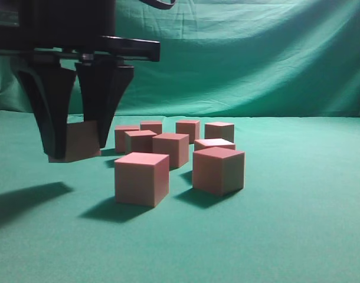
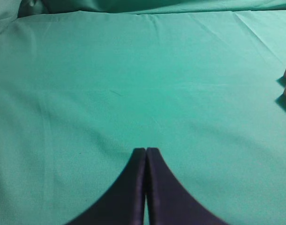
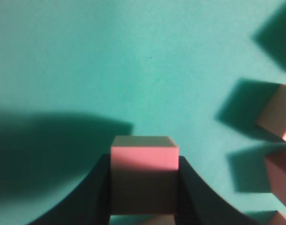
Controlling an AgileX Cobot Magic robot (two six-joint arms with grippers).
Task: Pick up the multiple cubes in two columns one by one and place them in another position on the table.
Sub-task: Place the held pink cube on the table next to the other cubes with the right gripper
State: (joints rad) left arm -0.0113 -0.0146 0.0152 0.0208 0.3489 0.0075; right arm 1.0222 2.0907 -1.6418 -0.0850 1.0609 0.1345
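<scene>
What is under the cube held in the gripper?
The right gripper holds a cube that looks just clear of the green table. Only cloth and shadow show below; its underside is hidden.

Green table (image 1: 298, 236) under pink cubes (image 1: 141, 178)

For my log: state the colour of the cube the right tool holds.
Salmon pink, plain; the cube shows best in the right wrist view.
</scene>
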